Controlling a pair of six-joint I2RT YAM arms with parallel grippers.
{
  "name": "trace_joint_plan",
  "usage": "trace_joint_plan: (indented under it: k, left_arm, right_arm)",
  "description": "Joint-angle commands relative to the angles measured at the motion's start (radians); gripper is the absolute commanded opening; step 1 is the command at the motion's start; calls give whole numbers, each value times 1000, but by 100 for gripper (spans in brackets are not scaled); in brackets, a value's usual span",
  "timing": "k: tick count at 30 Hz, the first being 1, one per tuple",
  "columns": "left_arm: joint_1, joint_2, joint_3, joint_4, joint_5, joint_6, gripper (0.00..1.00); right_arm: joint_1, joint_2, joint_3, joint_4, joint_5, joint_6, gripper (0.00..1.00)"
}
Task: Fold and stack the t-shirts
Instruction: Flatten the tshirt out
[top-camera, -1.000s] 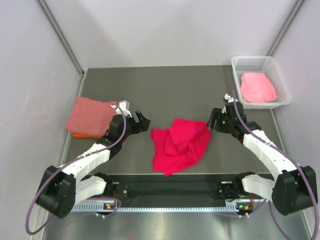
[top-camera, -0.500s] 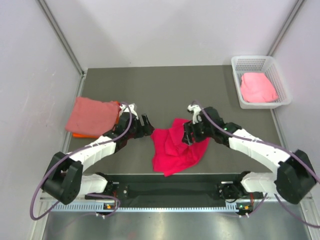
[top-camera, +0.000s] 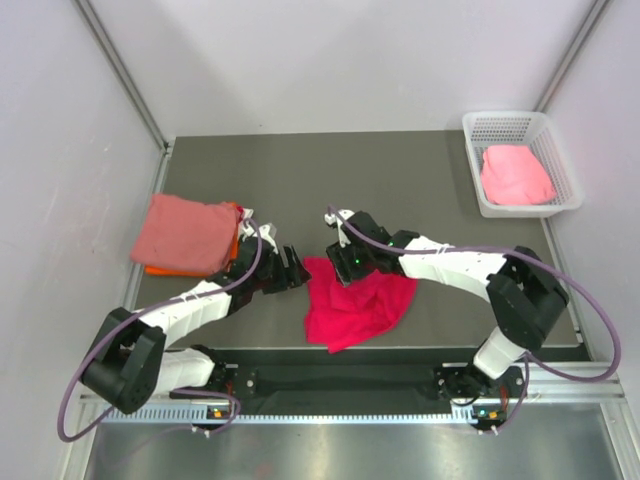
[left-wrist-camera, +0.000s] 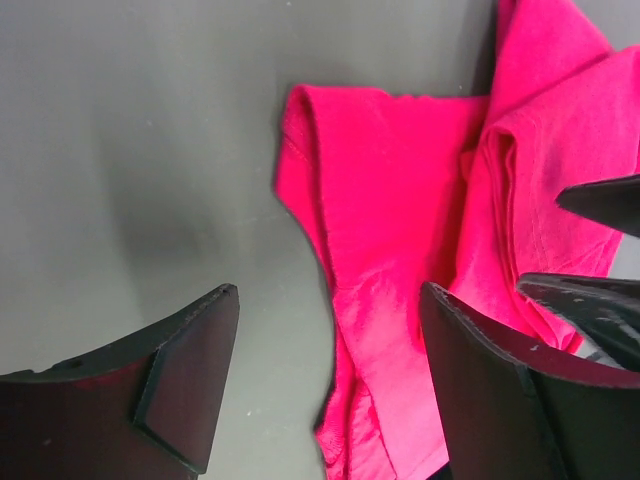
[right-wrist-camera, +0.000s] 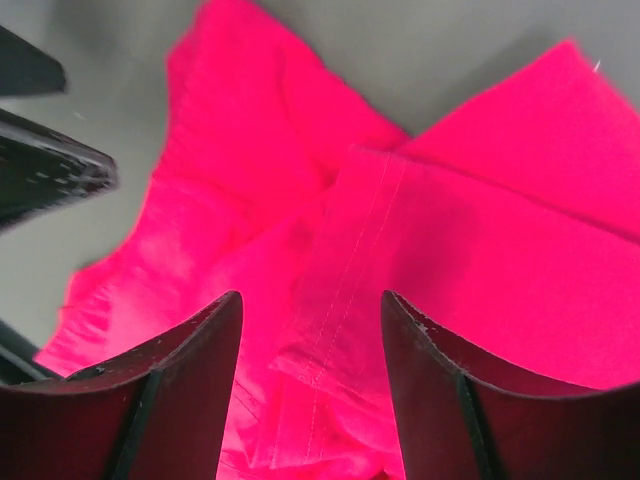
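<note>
Crimson-pink t-shirt (top-camera: 355, 300), top view: lies crumpled on the table (top-camera: 400, 170) near the front edge, between the two arms; not spread, not folded.
Stack, top view: dusty salmon t-shirt (top-camera: 185, 232) lies folded on top of the orange t-shirt (top-camera: 158, 269) at the table's left side.
Basket, top view: light pink t-shirt (top-camera: 515, 175) sits bunched inside the white basket (top-camera: 505, 118) at the far right corner.
Grippers, top view: left gripper (top-camera: 287, 270) is at the crumpled shirt's left edge, and right gripper (top-camera: 345, 262) is over its upper left part, near the other.
Left wrist view: fingers (left-wrist-camera: 185, 380) are spread wide, with the cloth's hemmed edge and bare table below them; they grip nothing. The other arm's fingertips show at the right.
Right wrist view: fingers (right-wrist-camera: 440, 400) are parted above creased cloth with a stitched seam; no fold is pinched between them.
Progress: by my judgement about halfway. Two shirts are stacked, this one needs flattening, folding and stacking, and the basket one has yet to be fetched.
</note>
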Motion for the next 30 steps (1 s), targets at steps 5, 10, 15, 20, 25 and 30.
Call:
trace_joint_plan:
  k: [5,10,15,20,25,30]
  left_arm:
    - [-16,-32,12,-19,15,6,75]
    - [-19,-36,14,-25,15,25,75]
    - [-20,-52,5,-48,27,23,63]
    - [-22,-68,8,-66,20,29,63]
    - [-22,-78,20,-85,15,34,63]
    - [-22,-97,20,-100,9,35,63]
  right_arm:
    - [64,-76,-51,38,107,-54,57]
    - [81,-128,-103,41,124,-97,56]
    - [83,-187,-161,53,140,-118,52]
    - [84,-161,-158,56,131,-126,41]
    - [97,-138,-146,73,96,-141,45]
    - [114,-103,-126,73,87,-149,47]
